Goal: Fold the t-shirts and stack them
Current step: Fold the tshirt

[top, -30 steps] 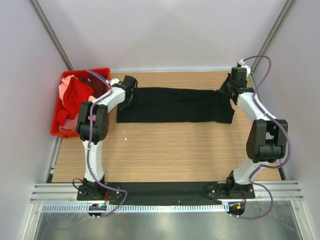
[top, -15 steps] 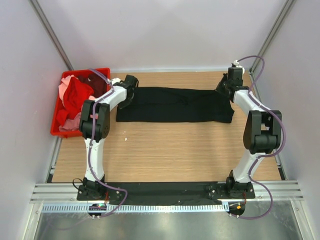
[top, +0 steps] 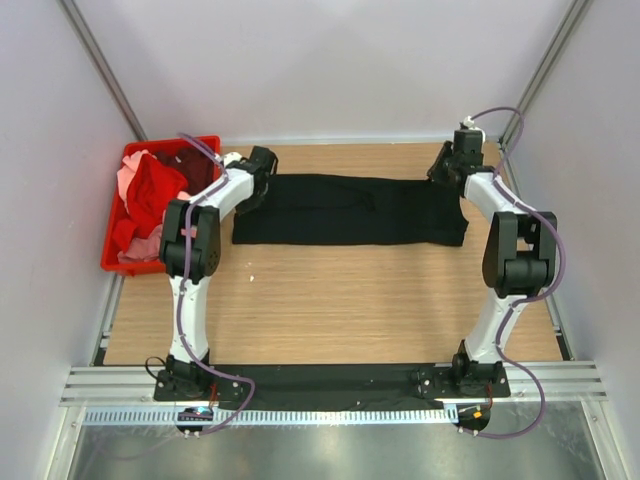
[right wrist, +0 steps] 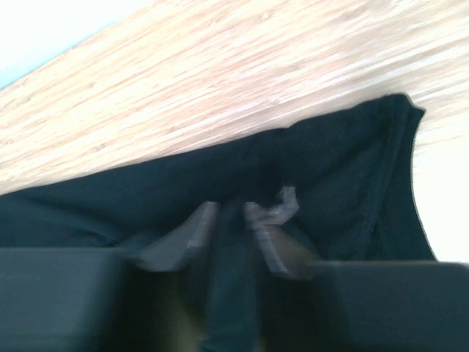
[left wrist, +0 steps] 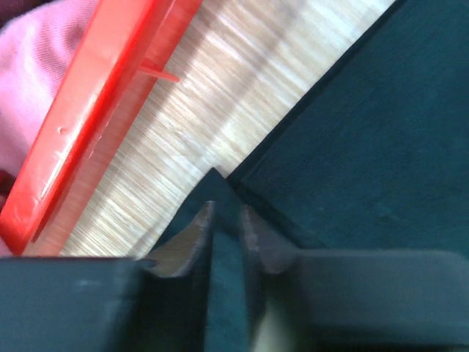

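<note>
A red crate (top: 108, 262) sits on the wooden table (top: 330, 300), out at about 10 o'clock when you look down from above. It is full of soft shirts in a messy heap. A red t-shirt (top: 158, 190) is on top in the middle. A pink t-shirt (top: 130, 180) pokes out on the 9 o'clock side, and some more pink shows at the near end of the crate. A dark maroon t-shirt (top: 190, 160) lies in the far corner, at about 1 o'clock inside the crate. The heap comes up higher than the crate's wall.

The black t-shirt (top: 350, 210) is not in the crate. It lies flat on the table toward 12 o'clock, folded into a long strip that runs from side to side. There is bare wood between it and the crate.

The left gripper (left wrist: 227, 211) is down at the strip's 9 o'clock end, about midway along it, close to the crate. Its two fingers are close together, with a bit of the black cloth between them.

The right gripper (right wrist: 233, 211) is above the strip's 3 o'clock end, at the far corner there. Its fingers are close together too, with black cloth below them.
</note>
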### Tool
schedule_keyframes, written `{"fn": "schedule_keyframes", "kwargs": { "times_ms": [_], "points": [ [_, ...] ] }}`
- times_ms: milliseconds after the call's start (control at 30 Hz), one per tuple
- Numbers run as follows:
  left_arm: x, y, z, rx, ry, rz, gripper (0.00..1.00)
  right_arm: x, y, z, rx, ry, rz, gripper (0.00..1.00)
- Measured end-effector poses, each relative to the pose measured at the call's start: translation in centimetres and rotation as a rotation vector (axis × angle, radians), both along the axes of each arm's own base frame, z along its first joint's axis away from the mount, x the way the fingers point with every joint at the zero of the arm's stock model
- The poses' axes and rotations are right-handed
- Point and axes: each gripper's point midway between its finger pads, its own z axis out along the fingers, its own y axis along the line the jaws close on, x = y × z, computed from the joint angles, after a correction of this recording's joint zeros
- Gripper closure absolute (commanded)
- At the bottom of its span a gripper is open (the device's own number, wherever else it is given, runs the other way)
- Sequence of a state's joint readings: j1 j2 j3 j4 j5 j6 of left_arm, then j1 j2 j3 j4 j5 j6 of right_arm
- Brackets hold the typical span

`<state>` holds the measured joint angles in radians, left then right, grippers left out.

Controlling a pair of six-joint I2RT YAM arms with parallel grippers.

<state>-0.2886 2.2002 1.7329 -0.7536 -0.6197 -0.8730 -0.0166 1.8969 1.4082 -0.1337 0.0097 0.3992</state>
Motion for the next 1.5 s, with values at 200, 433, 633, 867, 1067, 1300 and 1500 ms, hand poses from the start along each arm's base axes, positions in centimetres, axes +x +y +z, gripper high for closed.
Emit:
{"fn": "schedule_keyframes", "kwargs": {
  "times_ms": [200,433,633,867,1067,1300,1500],
  "points": [
    [0.2,-1.3,2.5,-0.018,-0.037,-0.046,0.53,0.5,0.0,1.1,0.030,0.088,-0.017,0.45],
    [-0.6,-8.0,9.2,-0.220,-0.188,-0.259,0.51,-5.8,-2.7,0.9,0.078,0.274,-0.158,0.48],
    [-3.9,-13.6,8.0,-0.343,-0.141,-0.454,0.50,-15.0,-7.0,-3.7,0.164,0.474,-0.369,0.49],
    [-10.2,-12.1,0.8,-0.336,0.072,-0.483,0.47,-20.7,-8.4,-7.9,0.264,0.581,-0.554,0.52],
    [-12.4,-9.8,-0.6,-0.298,0.113,-0.451,0.45,-19.8,-9.3,-8.5,0.315,0.517,-0.629,0.53],
    [-12.0,-6.7,-1.1,-0.271,0.098,-0.368,0.45,-18.2,-10.2,-8.8,0.388,0.423,-0.708,0.54],
    [-11.1,-3.2,-1.3,-0.243,0.085,-0.274,0.48,-16.9,-9.4,-10.3,0.478,0.415,-0.720,0.55]
  ]
}}
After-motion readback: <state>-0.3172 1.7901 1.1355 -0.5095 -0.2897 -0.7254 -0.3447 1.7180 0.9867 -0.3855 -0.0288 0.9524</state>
